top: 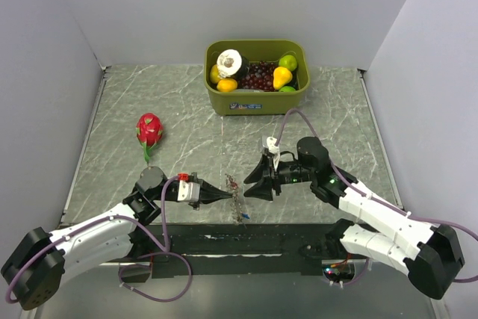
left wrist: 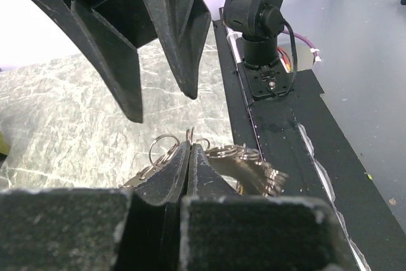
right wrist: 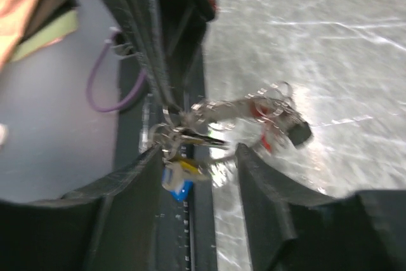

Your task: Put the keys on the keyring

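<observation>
Risk: the keys (left wrist: 254,172) dangle loose below the keyring (left wrist: 160,146), so a misjudged closing could twist the bunch out of its thin hold. I read the left gripper (top: 222,197) as clenched on the keyring, over the middle of the table's (top: 119,110) near edge. The right gripper (top: 255,183) stands parted just beside the bunch, gripping nothing.

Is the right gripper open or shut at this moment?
Open: the right gripper has its fingers standing apart in the wrist view, with the keys visible in the gap.
</observation>
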Available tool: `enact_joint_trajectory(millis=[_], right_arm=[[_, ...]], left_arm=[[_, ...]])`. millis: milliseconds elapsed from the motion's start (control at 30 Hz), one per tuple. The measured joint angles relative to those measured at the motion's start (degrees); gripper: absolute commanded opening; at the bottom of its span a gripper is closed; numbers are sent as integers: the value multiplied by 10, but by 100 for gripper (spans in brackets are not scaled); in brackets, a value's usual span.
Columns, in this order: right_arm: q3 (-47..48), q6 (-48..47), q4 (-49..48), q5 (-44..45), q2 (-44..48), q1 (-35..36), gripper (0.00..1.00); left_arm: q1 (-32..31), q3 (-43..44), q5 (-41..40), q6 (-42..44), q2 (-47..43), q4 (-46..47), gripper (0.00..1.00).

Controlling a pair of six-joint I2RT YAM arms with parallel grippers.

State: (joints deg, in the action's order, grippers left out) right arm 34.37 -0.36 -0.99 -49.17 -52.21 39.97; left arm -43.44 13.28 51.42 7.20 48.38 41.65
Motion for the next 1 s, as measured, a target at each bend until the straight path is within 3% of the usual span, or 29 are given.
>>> enact_joint_trajectory(millis=[433, 1000], right_arm=[[1, 57, -84, -87, -32, 14, 35], [8, 53, -80, -56, -72, 52, 39]], left_arm=[[0, 0, 4, -6, 6, 7, 1], [0, 0, 2, -9, 21, 2, 1]])
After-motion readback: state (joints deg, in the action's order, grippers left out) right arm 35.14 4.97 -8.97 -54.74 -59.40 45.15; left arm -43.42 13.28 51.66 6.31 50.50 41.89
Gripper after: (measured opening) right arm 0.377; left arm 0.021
